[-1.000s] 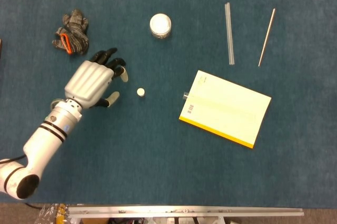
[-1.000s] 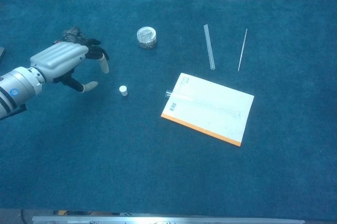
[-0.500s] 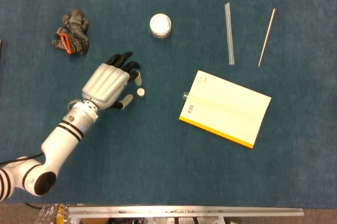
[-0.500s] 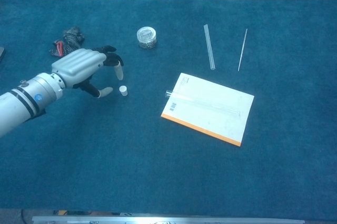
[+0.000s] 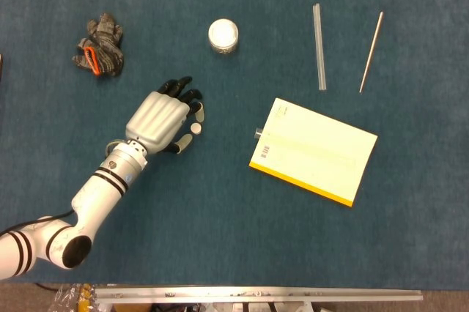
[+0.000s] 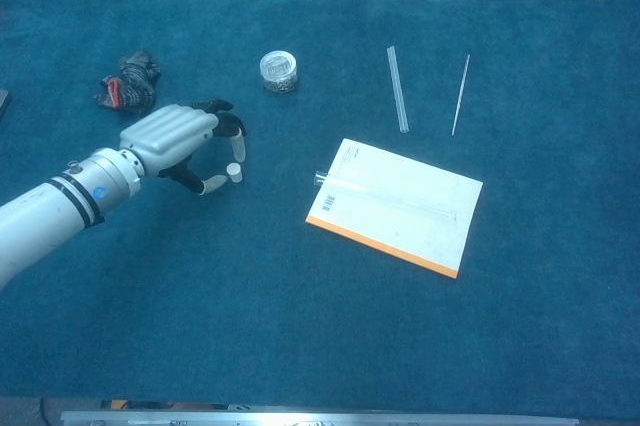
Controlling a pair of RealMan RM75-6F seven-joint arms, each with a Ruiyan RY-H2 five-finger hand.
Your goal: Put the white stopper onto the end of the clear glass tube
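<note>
White and very small, the stopper (image 5: 196,128) sits on the blue cloth (image 5: 220,239) well left of the yellow notepad (image 5: 315,151), and the left hand (image 5: 163,118) is right over it. Its fingers (image 6: 236,143) curve down on the far side and the thumb lies just on the near side, so the stopper is bracketed between them; they are apart and hold nothing. I judge this a set-up for a pinch, with the hand placed so that one short closing would catch the stopper from both sides.

A clear tube (image 6: 385,198) lies along the notepad, one end poking past the pad's left edge. That end faces the stopper, which should make capping easy. A second clear tube (image 5: 319,46) and a thin rod (image 5: 371,51) lie beyond the pad's far edge. A round jar (image 5: 223,35) stands beyond the pad to its left, and a crumpled glove (image 5: 99,45) lies further left. I see no right hand.
</note>
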